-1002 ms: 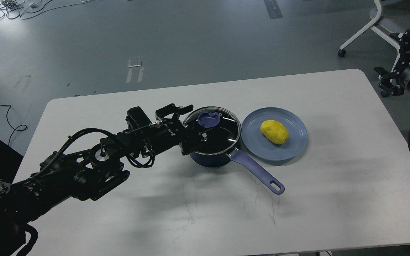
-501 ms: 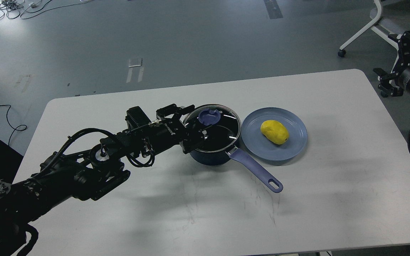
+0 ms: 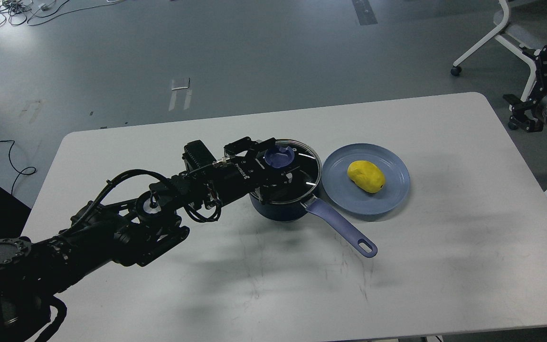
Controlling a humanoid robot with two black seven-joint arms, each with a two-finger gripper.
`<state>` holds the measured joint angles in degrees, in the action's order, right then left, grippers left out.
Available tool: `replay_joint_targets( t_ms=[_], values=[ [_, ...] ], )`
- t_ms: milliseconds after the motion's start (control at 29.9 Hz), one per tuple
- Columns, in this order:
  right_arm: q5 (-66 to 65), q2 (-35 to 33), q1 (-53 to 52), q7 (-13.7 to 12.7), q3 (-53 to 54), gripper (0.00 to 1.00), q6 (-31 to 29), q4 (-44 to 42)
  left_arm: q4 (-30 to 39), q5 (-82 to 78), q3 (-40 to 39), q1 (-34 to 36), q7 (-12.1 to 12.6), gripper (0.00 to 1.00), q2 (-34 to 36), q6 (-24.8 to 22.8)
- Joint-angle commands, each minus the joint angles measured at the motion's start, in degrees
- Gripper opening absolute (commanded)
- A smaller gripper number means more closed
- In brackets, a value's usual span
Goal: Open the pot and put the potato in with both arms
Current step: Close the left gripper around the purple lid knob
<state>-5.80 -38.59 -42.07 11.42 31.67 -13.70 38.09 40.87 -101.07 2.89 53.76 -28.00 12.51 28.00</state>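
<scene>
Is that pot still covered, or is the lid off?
Covered. The glass lid sits level on the pot, with the left claw around its blue knob.

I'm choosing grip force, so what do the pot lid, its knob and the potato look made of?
The lid looks like clear glass with a metal rim: the dark inside of the pot shows through under bright glints. Its knob looks like matte blue plastic or silicone. The potato looks like smooth, uniformly yellow plastic or rubber, probably a toy.
</scene>
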Motion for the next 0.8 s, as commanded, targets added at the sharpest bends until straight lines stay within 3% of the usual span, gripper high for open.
replay_joint_targets(
  t_ms=[0,401,468,668,768],
  values=[
    [0.0,0.0,0.1,0.0,0.1,1.00,0.0,0.0,-1.8,0.1,-0.1,0.0,0.0,0.89,-0.6,0.0],
    [0.0,0.1,0.2,0.0,0.0,1.00,0.0,-0.8,-1.9,0.0,0.0,-0.5,0.0,0.89,-1.2,0.0],
    [0.0,0.1,0.3,0.0,0.0,1.00,0.0,-0.9,-1.9,0.0,0.1,-0.7,0.0,0.79,-1.2,0.0],
    [0.0,0.2,0.4,0.0,0.0,1.00,-0.1,-1.6,-3.5,1.1,1.4,-0.3,0.0,0.75,-1.3,0.0],
    [0.0,0.2,0.7,0.0,0.0,1.00,-0.1,-2.1,-3.5,1.9,1.5,-0.2,0.0,0.64,-1.3,0.0]
  ],
)
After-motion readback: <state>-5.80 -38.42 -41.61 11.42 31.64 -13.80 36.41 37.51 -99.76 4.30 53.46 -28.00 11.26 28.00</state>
